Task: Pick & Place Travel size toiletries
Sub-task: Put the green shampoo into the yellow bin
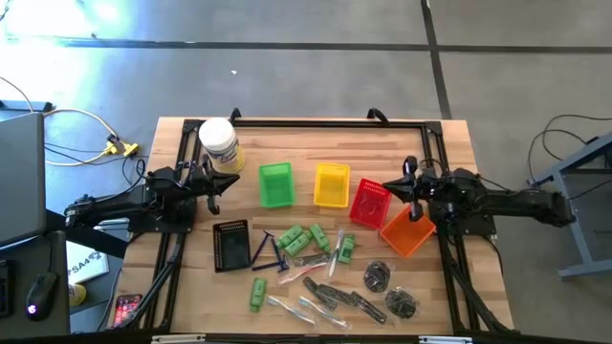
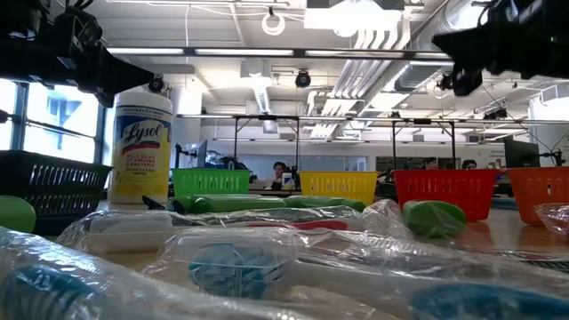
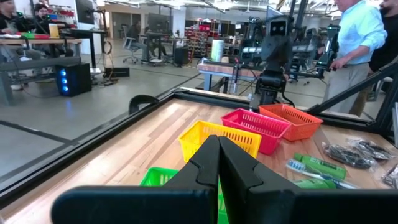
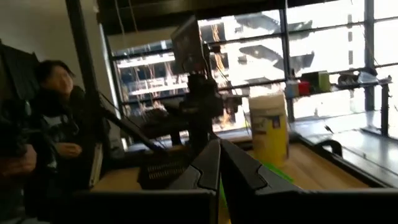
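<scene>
High view: green basket (image 1: 275, 184), yellow basket (image 1: 332, 184) hold nothing; left claw (image 1: 214, 204), right claw (image 1: 414, 212) closed, empty.

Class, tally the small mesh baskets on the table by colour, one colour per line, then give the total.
Green basket: 1
Yellow basket: 1
Red basket: 1
Orange basket: 1
Black basket: 1
Total: 5

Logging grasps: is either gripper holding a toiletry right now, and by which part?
Nothing is held. The left gripper and right gripper are both shut and empty, above the table.
</scene>
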`<action>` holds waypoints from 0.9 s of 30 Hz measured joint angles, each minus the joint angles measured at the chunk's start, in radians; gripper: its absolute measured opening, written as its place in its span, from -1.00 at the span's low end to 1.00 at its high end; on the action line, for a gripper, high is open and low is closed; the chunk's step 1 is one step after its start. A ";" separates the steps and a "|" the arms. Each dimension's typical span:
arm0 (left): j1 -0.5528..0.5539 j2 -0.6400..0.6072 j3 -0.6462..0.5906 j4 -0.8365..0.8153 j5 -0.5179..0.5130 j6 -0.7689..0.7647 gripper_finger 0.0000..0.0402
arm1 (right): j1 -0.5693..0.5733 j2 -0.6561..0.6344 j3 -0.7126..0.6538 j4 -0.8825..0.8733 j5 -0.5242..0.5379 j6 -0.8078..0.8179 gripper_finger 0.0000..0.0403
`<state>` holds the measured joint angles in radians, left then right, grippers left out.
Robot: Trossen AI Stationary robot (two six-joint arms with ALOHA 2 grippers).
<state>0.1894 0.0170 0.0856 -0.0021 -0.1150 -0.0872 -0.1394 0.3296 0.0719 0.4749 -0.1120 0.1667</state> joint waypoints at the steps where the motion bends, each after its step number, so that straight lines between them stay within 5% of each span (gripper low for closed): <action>1: 0.000 0.000 0.000 0.000 0.000 0.000 -1.00 | 0.012 0.035 0.014 0.020 0.003 0.001 -0.98; 7: 0.000 0.000 0.000 0.000 0.000 0.003 -1.00 | 0.081 0.256 0.208 -0.158 0.184 -0.014 -0.98; 15: 0.000 0.000 0.000 -0.004 0.017 -0.023 -1.00 | 0.184 0.535 0.418 -0.192 0.196 -0.090 -0.98; 22: 0.000 0.000 0.000 -0.008 0.036 -0.053 -1.00 | 0.212 0.446 0.381 -0.184 0.268 -0.139 -0.98; 27: -0.001 0.001 0.000 0.007 0.168 -0.056 -1.00 | 0.212 0.348 0.300 -0.172 0.267 -0.120 -0.98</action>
<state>0.1884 0.0177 0.0853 0.0051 0.0531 -0.1436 0.0723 0.6776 0.3715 0.3029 0.1551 0.0465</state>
